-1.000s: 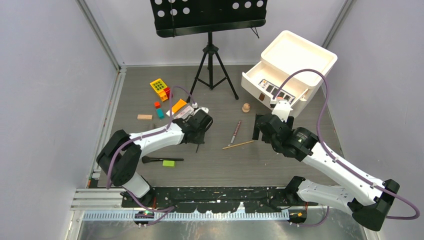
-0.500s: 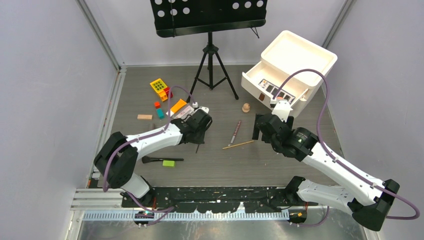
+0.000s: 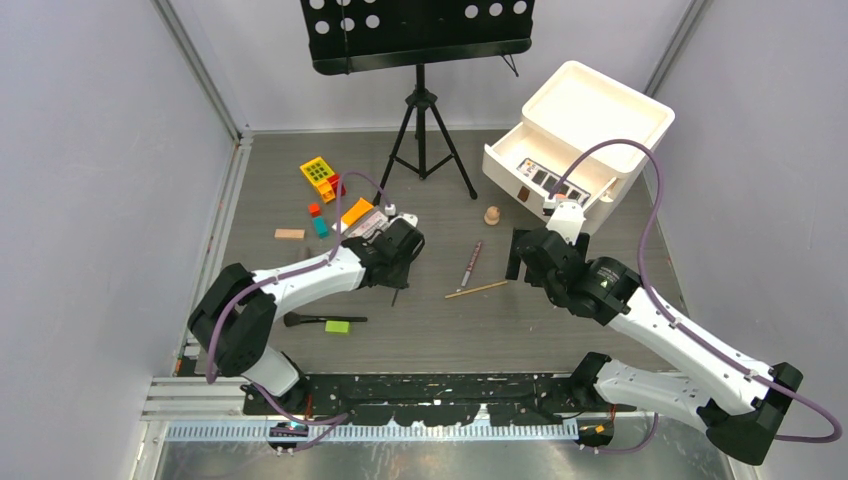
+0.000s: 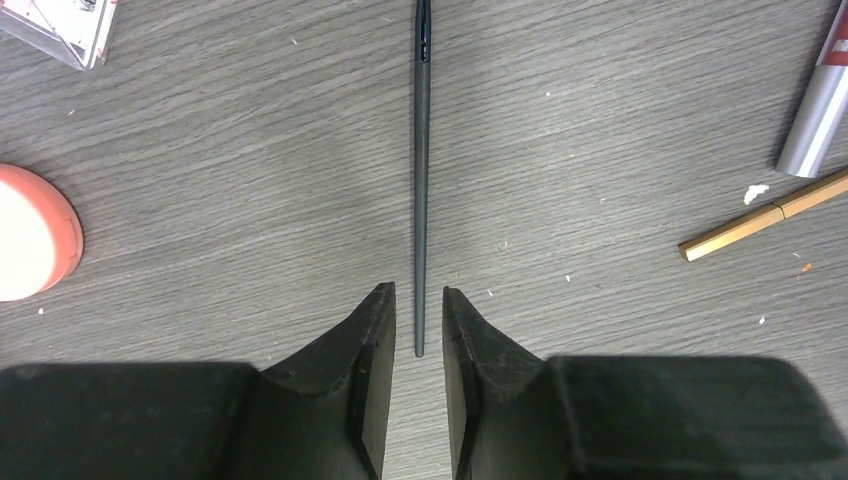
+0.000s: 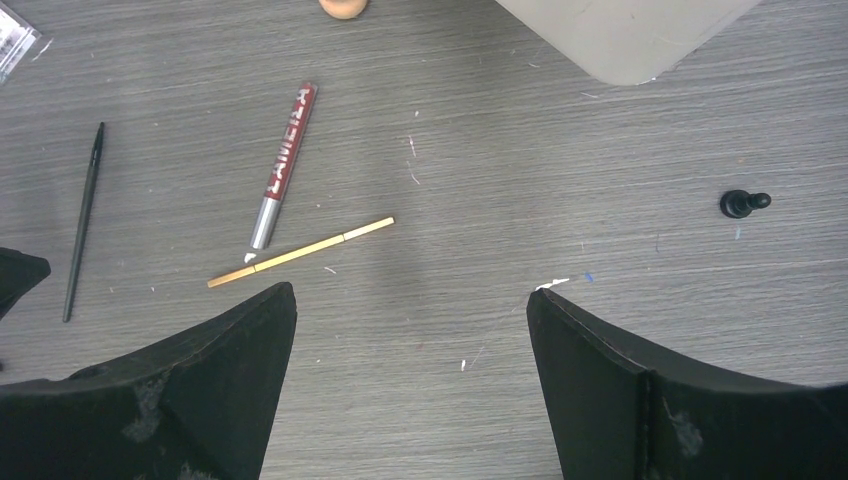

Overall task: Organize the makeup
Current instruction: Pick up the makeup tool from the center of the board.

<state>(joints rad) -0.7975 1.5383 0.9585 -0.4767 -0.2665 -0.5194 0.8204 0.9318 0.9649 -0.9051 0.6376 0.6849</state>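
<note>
A thin dark pencil [image 4: 421,180] lies on the table, and its near end sits between my left fingertips without touching them. My left gripper [image 4: 419,300] is low over it, jaws a narrow gap apart. It shows in the top view [image 3: 396,283]. A pink round compact [image 4: 30,232] lies to its left. A red-and-silver tube [image 5: 283,165] and a gold pencil [image 5: 300,252] lie between the arms. My right gripper [image 5: 412,300] is wide open and empty above bare table. A white palette [image 3: 553,181] lies in the open drawer.
The white drawer box [image 3: 580,130] stands at the back right, with a small black cap [image 5: 745,204] on the table near it. A black brush [image 3: 320,320] and green block [image 3: 337,327] lie front left. Toy blocks [image 3: 318,175] and a music stand tripod [image 3: 425,130] stand at the back.
The right arm has shifted very slightly. The left gripper stays over the dark pencil's end.
</note>
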